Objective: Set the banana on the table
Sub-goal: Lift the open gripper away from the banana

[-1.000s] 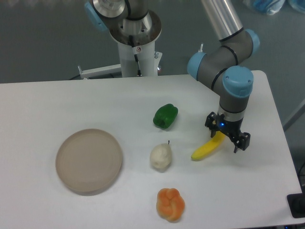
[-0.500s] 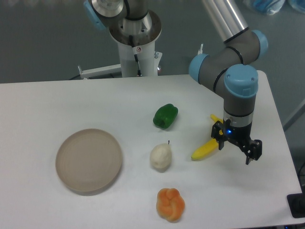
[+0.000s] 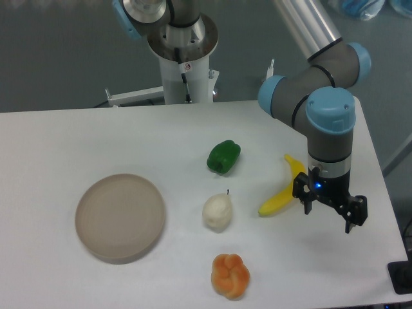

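The banana (image 3: pixel 284 190) lies flat on the white counter (image 3: pixel 77 141), free of any grip. At its 4 o'clock hovers the claw (image 3: pixel 329 214), fingers spread and holding nothing. A green pepper (image 3: pixel 223 156) sits at its 10 o'clock, a cream pear (image 3: pixel 217 211) at 8 o'clock.

The white table (image 3: pixel 84 138) carries a round beige plate (image 3: pixel 120 217) at its left, a green pepper (image 3: pixel 223 156) near the middle, a cream pear (image 3: pixel 217 211) below it, an orange lobed fruit (image 3: pixel 230 275) nearest the front edge, and the yellow banana (image 3: pixel 285 188) lying to the right.
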